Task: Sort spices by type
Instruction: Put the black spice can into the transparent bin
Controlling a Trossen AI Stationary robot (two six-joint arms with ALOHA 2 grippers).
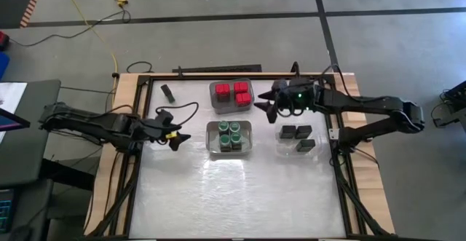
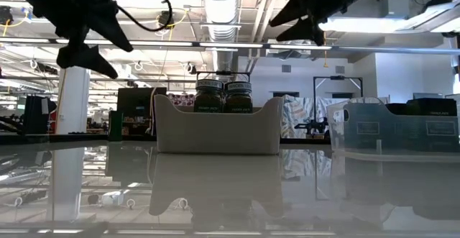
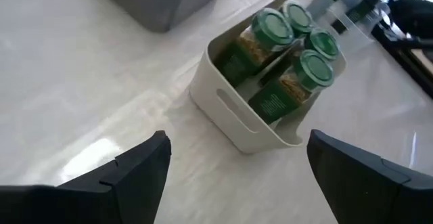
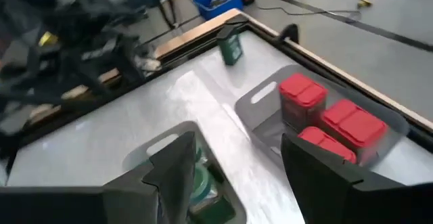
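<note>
In the low view, the white bin [image 2: 218, 130] hides all but the dark-lidded tops of two jars, and the clear bin [image 2: 399, 126] at its right shows its dark contents only dimly; the grey bin is not visible there. The high view resolves the layout: four green-lidded jars [image 1: 231, 135] stand in the white bin at table centre, three red-topped containers [image 1: 233, 94] sit in the grey bin [image 1: 216, 99] behind it, and three dark tins [image 1: 296, 136] lie in the clear bin to the right. One further dark container [image 1: 168, 92] lies alone near the far left corner. The left gripper [image 1: 179, 137] hovers just left of the white bin, fingers spread wide and empty, as the left wrist view confirms. The right gripper [image 1: 265, 106] hangs beside the grey bin, fingers parted, holding nothing.
</note>
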